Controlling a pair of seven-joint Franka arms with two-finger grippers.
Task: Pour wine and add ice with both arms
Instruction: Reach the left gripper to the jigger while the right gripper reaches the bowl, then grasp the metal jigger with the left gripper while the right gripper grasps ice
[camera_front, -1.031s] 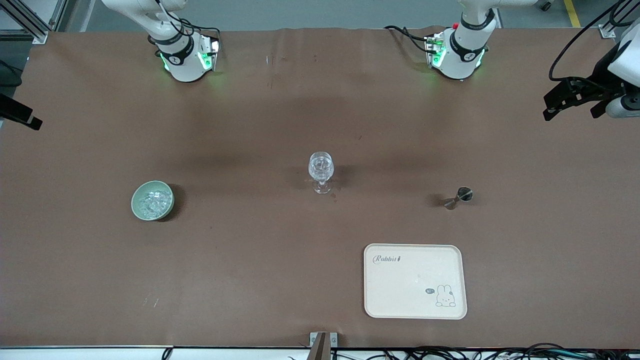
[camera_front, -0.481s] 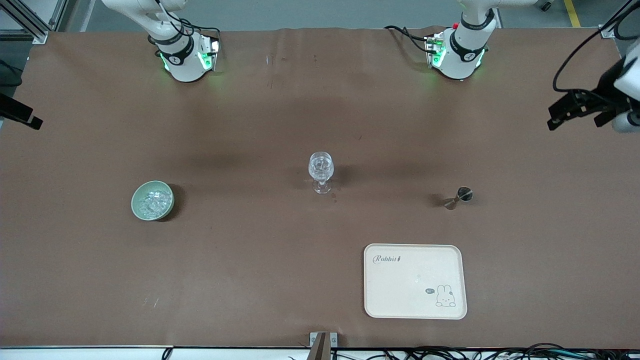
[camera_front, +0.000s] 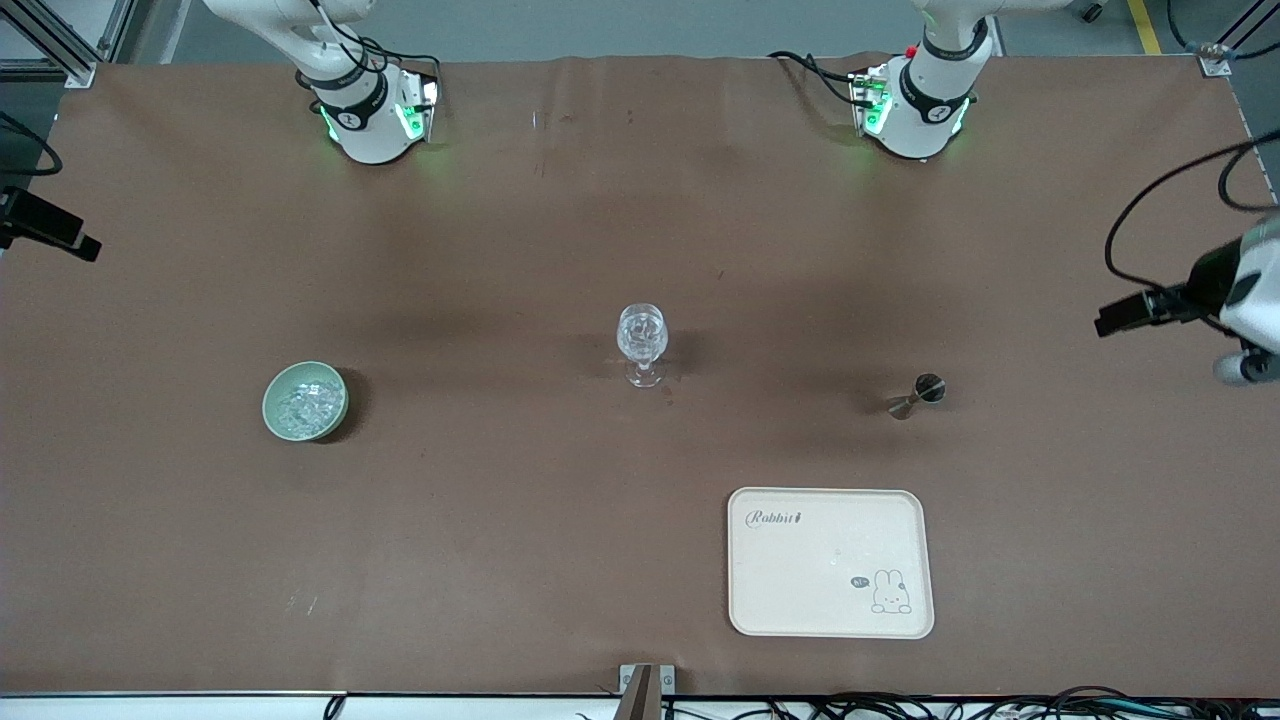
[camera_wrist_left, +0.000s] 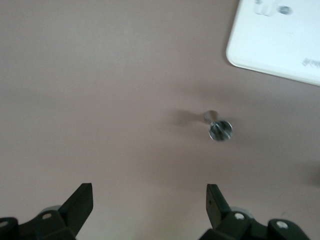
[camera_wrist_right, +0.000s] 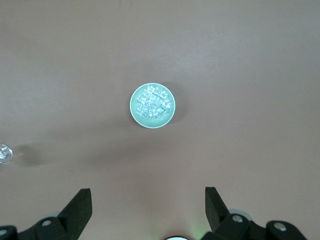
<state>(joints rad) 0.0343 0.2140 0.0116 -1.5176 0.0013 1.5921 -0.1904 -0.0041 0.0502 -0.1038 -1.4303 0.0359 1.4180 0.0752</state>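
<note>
A pale green bowl (camera_front: 305, 400) holds ice (camera_front: 303, 404) toward the right arm's end of the table. It also shows in the right wrist view (camera_wrist_right: 152, 105), with the ice (camera_wrist_right: 153, 103) heaped inside. A clear wine glass (camera_front: 641, 342) stands at the table's middle. A small metal jigger (camera_front: 918, 394) stands toward the left arm's end and shows in the left wrist view (camera_wrist_left: 220, 129). My left gripper (camera_wrist_left: 148, 201) is open and empty, high over the table's left-arm end (camera_front: 1125, 316). My right gripper (camera_wrist_right: 147, 204) is open and empty, high over the bowl's area, at the frame edge (camera_front: 50, 232).
A cream tray (camera_front: 830, 562) with a rabbit print lies nearer the front camera than the jigger, and its corner shows in the left wrist view (camera_wrist_left: 277, 42). The glass's edge shows in the right wrist view (camera_wrist_right: 5, 153). Brown cloth covers the table.
My left gripper has swung down the front view along the left arm's end of the table. My right gripper has shifted slightly. The objects have not moved.
</note>
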